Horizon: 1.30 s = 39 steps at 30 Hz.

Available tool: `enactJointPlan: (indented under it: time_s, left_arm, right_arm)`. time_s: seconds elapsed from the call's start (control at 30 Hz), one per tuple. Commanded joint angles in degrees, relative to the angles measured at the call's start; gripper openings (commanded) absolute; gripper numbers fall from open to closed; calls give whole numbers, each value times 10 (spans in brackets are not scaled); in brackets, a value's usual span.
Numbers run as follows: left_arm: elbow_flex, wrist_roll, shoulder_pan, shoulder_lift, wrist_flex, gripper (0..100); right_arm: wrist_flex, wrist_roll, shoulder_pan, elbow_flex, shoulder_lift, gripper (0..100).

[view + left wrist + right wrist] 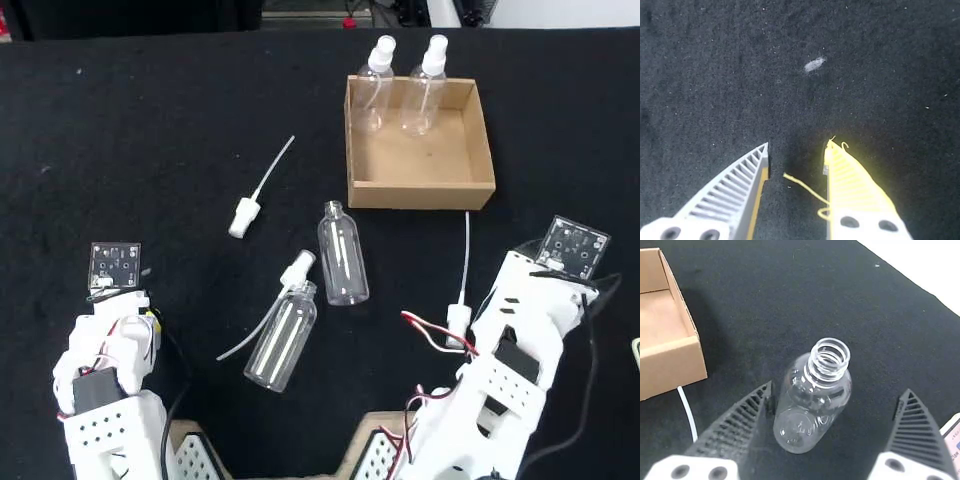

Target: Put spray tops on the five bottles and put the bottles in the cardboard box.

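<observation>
Lying loose — two bottles point(342, 255), three spray tops point(245, 215)

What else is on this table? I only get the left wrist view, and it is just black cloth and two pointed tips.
Observer: The high view shows a cardboard box at the far side. A topped bottle and a second topped bottle stand in it.
Operator: Does any bottle lack a top?
Observer: Yes. In the right wrist view an uncapped bottle stands upright between the fingers of the open right end effector.
Operator: Where are the spare tops?
Observer: In the high view, a loose spray top lies mid-table on the black cloth. Its thin tube points away from the arms.
</observation>
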Motion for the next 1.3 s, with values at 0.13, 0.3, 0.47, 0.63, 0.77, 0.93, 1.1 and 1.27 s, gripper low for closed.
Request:
enactJointPlan:
  time_s: [0.13, 0.3, 0.47, 0.63, 0.77, 0.93, 1.1, 1.27]
  left_arm:
    - [14, -4, -6, -4, 4, 178]
    - [14, -4, -6, -4, 4, 178]
    - [14, -4, -6, -4, 4, 177]
    - [14, -4, -6, -4, 4, 177]
    - [14, -4, -6, -4, 4, 177]
    - [14, -4, -6, -4, 4, 177]
    - [14, -4, -6, -4, 4, 177]
    - [14, -4, -6, -4, 4, 177]
  right_arm:
    - [-17, -8, -21, -2, 5, 349]
    - [-18, -4, -21, -6, 5, 349]
    - [-18, -4, -18, -7, 5, 349]
    - [16, -4, -18, -14, 5, 349]
    - [74, -7, -18, -47, 5, 349]
    - [49, -4, -18, -49, 5, 349]
    - [34, -4, -18, -51, 5, 349]
    - [34, -3, -18, -54, 5, 349]
